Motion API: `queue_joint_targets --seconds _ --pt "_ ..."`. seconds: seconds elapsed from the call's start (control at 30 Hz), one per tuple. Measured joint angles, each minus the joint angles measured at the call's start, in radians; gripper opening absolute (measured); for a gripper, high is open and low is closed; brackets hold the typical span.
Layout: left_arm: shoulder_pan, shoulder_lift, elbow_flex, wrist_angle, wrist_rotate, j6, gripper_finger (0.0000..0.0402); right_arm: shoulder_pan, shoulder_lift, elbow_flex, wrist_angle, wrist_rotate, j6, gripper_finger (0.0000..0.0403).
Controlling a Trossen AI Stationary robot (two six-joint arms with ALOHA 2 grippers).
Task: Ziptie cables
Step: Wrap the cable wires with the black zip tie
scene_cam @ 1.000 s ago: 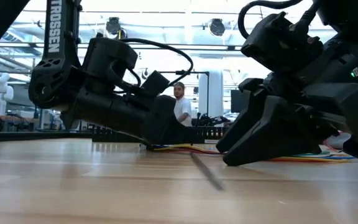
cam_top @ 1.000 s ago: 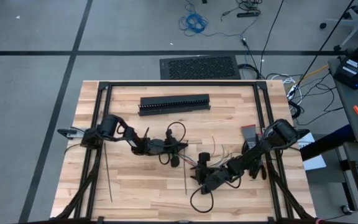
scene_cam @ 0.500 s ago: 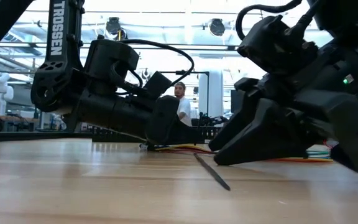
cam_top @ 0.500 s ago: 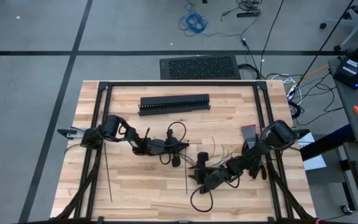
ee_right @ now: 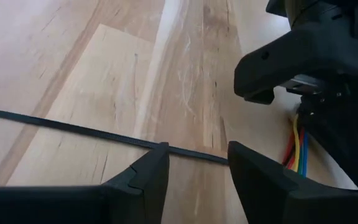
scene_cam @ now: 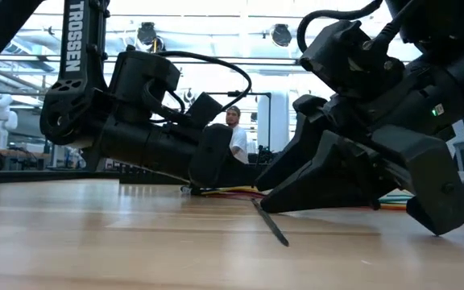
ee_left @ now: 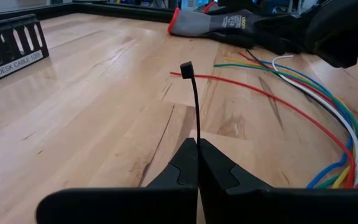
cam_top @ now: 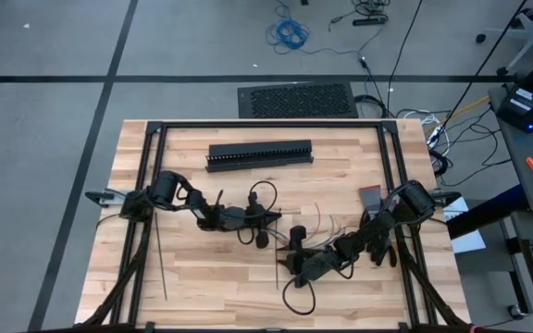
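My left gripper [cam_top: 268,220] [ee_left: 197,142] sits low at mid-table, shut on a thin black ziptie [ee_left: 194,106]. The cables [ee_left: 303,93] [cam_top: 327,222], red, white, green, blue and yellow wires, lie loose on the wood just beyond it. My right gripper [cam_top: 291,252] [ee_right: 194,167] is open and low over the tail of the same ziptie. Its fingers are spaced along one side of that strip, and I cannot tell whether they touch it. In the low view that ziptie [scene_cam: 271,224] runs on past the right fingertips. My left gripper pinches the ziptie's strip [ee_left: 196,134] between its two shut fingers, a short way behind the head. The fingers come in low from the table's left, across the strip. The square head [ee_left: 186,68] sticks out past the fingertips toward the cables.
A long black slotted duct [cam_top: 260,154] lies toward the far edge. A grey and red glove [cam_top: 370,196] [ee_left: 213,22] lies by the right arm. Another ziptie [cam_top: 160,261] lies near the left frame rail. A person stands in the room behind [scene_cam: 234,137].
My right gripper has moved toward the table's left, staying low, so that its open fingers now stand over the tail of the ziptie in my left gripper.
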Motion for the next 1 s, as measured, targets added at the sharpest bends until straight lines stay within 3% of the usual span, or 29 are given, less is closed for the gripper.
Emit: queue_joint_targets --seconds 0.53,1.0 --pt "0.000 0.000 0.000 0.000 -0.002 0.001 0.0000 0.016 -0.006 0.002 -0.078 0.034 -0.056 0.0160" --pt "0.000 0.000 -0.001 -0.001 -0.011 0.000 0.0000 -0.004 0.000 -0.006 -0.028 0.015 0.074 0.0160"
